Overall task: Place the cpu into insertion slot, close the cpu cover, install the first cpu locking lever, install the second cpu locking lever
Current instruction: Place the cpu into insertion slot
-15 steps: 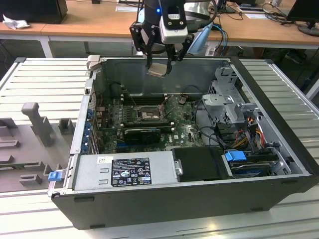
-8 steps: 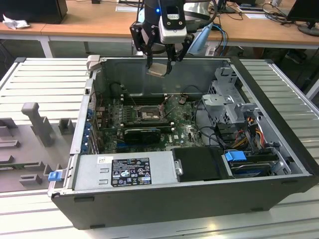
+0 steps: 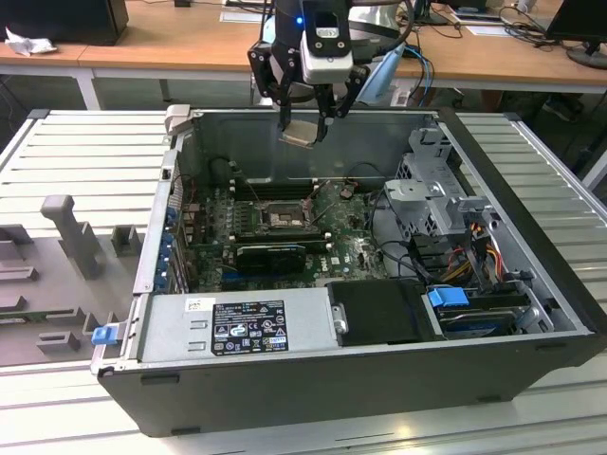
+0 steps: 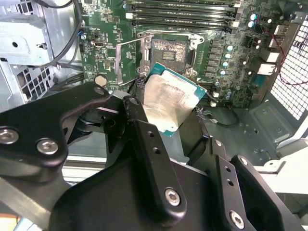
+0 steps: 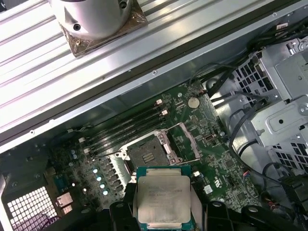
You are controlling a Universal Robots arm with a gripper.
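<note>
- Black jaws sit closest in the second wrist view, pinching the cpu [image 4: 171, 98] by opposite edges, its silver face showing.
- Out in the exterior view, that chip hangs tilted over the open computer case [image 3: 360, 384], high above the motherboard [image 3: 356, 248].
- Down on the board, the insertion slot [image 5: 147, 154] lies bare, and the cpu cover [image 5: 195, 147] is swung open just beside it.

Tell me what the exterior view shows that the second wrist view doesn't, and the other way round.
Exterior view: the whole dark-grey metal computer case, its silver power supply box, wooden desks behind. Second wrist view: a round silver coin battery, a grey perforated metal wall panel. Both: the small square silver-faced cpu held between the jaws, and the square black-framed insertion slot, empty, on the green motherboard.
</note>
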